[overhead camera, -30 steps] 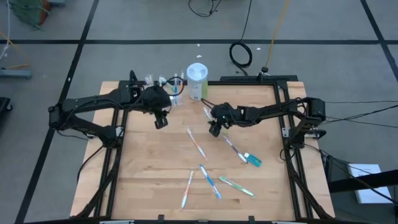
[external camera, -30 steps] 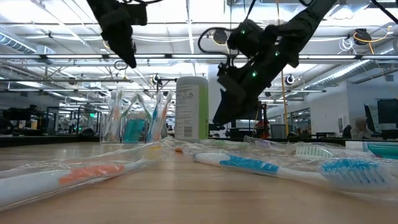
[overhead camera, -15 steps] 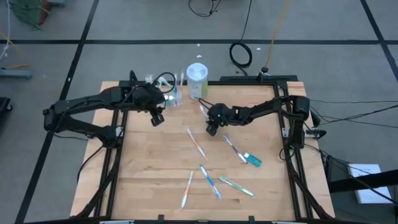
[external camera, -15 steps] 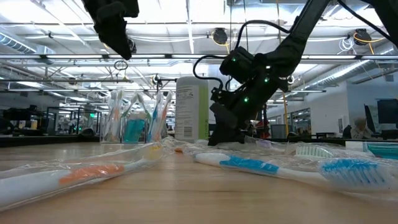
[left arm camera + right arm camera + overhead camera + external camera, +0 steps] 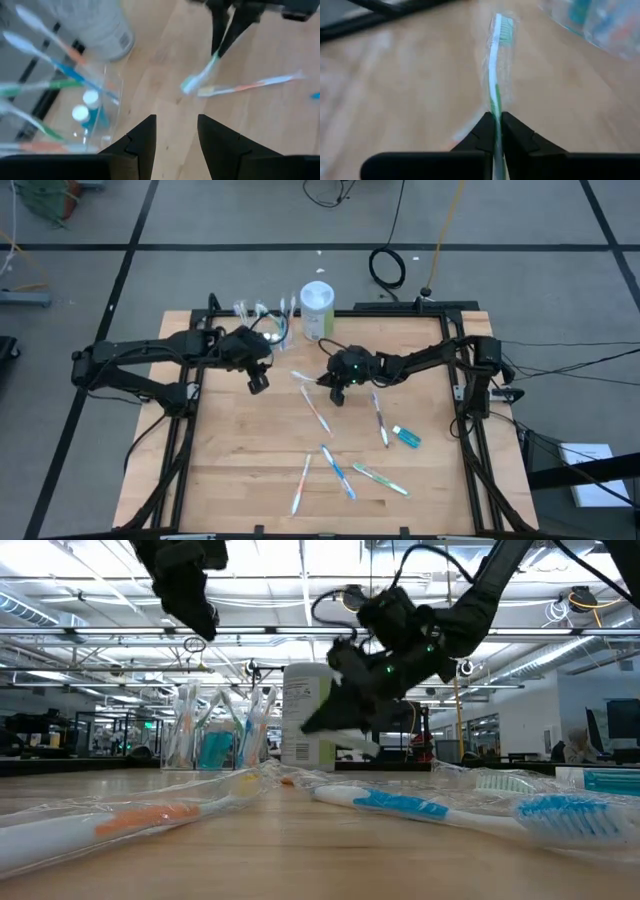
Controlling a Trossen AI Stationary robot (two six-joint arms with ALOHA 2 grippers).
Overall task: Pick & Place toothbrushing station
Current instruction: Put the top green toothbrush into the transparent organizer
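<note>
We count six toothbrushes [image 5: 317, 411] lying loose or held. One clear cup [image 5: 262, 323], one white bottle [image 5: 316, 310], one blue tube [image 5: 406, 437].

Lighting is bright and even, coming from overhead ceiling strip lights [image 5: 300, 565] visible in the low view. On the table [image 5: 250, 450], shadows under the arms are soft and faint. The low view shows backlighting: the arms read as dark silhouettes, and the nearest toothbrush [image 5: 450, 812] is soft, out of focus. Both wrist views are blurred; the clear cup [image 5: 75, 115] and the white canister [image 5: 95, 25] smear, and the background in the right wrist view is unfocused.
</note>
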